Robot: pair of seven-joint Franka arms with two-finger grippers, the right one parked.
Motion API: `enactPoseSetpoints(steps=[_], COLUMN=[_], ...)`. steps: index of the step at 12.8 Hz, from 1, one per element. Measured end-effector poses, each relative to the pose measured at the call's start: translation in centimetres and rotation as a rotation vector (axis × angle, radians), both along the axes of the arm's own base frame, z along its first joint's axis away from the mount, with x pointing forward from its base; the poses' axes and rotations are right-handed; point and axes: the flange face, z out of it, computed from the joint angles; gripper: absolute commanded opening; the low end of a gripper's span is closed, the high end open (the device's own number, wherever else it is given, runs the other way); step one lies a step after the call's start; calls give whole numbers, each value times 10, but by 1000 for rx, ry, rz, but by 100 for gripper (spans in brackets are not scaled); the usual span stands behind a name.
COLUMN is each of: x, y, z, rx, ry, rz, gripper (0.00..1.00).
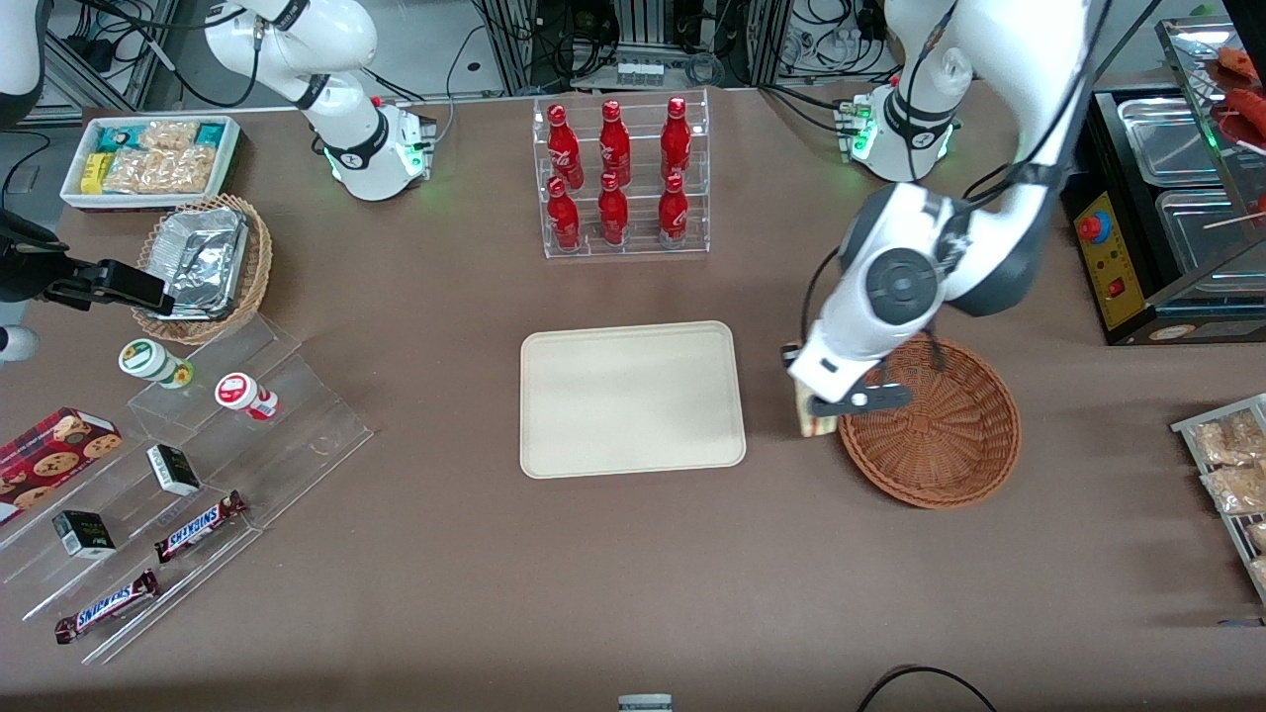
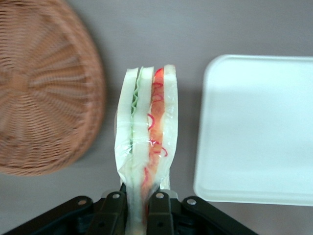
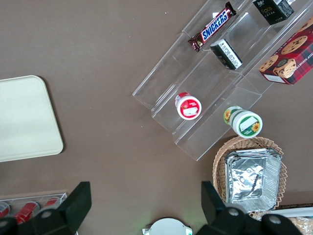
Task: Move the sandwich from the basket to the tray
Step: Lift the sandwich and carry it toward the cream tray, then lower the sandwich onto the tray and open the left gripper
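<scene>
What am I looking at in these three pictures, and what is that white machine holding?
These are robot arms at a brown table. One picture looks from the front, the other two from cameras on each arm's wrist. The working arm's gripper is shut on a wrapped sandwich, held above the table between the woven basket it came from and the bare beige tray where it goes. Also on the table: a rack of red bottles, clear steps with chocolate bars, and a bin of snacks.
</scene>
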Motion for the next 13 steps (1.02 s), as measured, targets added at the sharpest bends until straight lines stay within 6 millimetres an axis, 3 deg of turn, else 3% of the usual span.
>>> enactPoseSetpoints(steps=[4,8,10,13], x=[-12,-29,-35,-36], y=[-94,-165,-191,-211], z=[-39,-69,-77,-81], rx=[-6,-36,-45,-61], ry=[10,-26,-32,-48], rz=[-35,-3,15,53], gripper=[0,0,0,0])
